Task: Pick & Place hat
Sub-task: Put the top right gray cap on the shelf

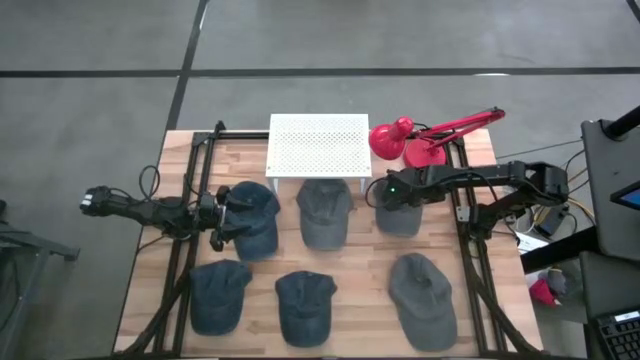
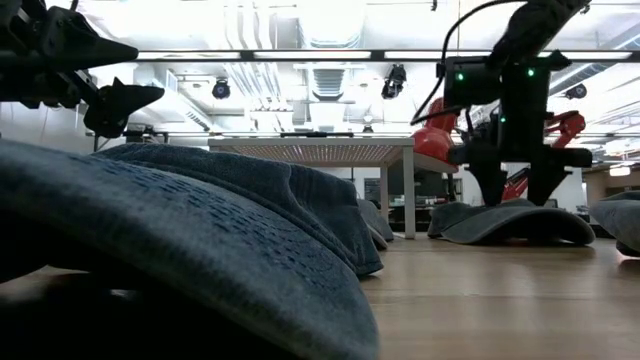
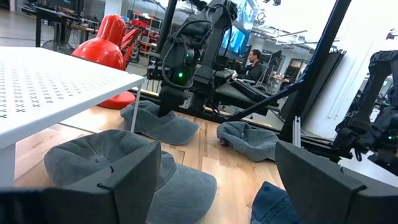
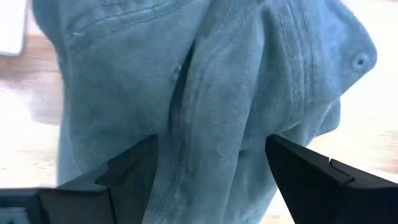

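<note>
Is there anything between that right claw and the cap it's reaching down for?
Nothing visible. The right end effector is open, with its fingers either side of a raised fold of the grey cap, right at the fabric.

caps (image 1: 324, 215) crowd table, rack (image 1: 318, 146) behind
</note>
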